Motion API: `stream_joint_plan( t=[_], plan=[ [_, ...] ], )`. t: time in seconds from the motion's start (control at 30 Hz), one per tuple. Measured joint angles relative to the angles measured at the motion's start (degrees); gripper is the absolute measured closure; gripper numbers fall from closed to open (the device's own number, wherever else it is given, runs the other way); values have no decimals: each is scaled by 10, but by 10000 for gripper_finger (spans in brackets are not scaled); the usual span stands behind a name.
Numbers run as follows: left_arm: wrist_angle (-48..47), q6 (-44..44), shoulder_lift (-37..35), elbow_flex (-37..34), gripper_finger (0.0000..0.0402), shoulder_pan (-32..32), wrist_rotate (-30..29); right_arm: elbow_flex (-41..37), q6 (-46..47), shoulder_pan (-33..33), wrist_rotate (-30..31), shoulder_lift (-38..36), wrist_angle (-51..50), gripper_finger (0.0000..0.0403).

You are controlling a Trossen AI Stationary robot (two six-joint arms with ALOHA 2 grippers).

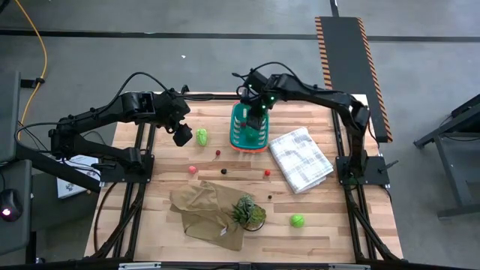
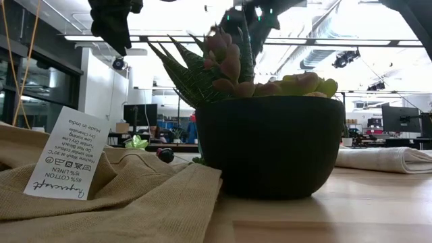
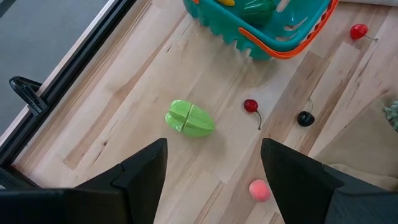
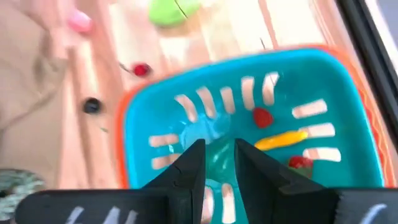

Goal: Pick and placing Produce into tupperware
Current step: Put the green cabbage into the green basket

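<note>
The teal tupperware [image 1: 241, 135] stands at the table's far middle, holding a yellow piece [image 4: 280, 140], red pieces [image 4: 262, 117] and a dark green piece [image 3: 258, 7]. My right gripper [image 4: 217, 163] hangs above its inside, fingers a narrow gap apart with nothing between them. My left gripper [image 3: 214, 168] hovers open above the table, left of the tupperware. A light green piece [image 3: 189, 118] lies on the wood just beyond its fingers. Loose on the wood are a red ball [image 3: 250, 106], a dark ball [image 3: 305, 118], a pink ball [image 3: 259, 190] and another green piece [image 1: 298, 220].
A white checked cloth [image 1: 300, 159] lies folded right of the tupperware. A tan cloth [image 1: 204, 214] and a potted plant [image 1: 247, 212] sit near the front middle. More small balls [image 1: 267, 172] [image 1: 270, 198] lie beyond them. Bare wood shows at the far left and near right.
</note>
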Motion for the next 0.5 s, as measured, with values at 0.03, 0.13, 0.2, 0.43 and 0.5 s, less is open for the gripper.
stream_joint_plan(
  t=[0.03, 0.13, 0.2, 0.43, 0.5],
  plan=[
    [0, 0, 0, 0, 153, 0, 0, 13, 1, 3, -1, -3, -15, 327],
    [0, 0, 0, 0, 153, 0, 0, 52, 0, 16, -2, -13, -67, 327],
    [0, -1, 0, 0, 153, 0, 0, 65, -2, 29, -2, -23, -104, 327],
    [-1, 0, 0, 0, 153, 0, 0, 67, -1, 84, 2, -59, -184, 327],
    [0, 0, 0, 0, 153, 0, 0, 67, 6, 97, 4, -64, -191, 327]
  ],
)
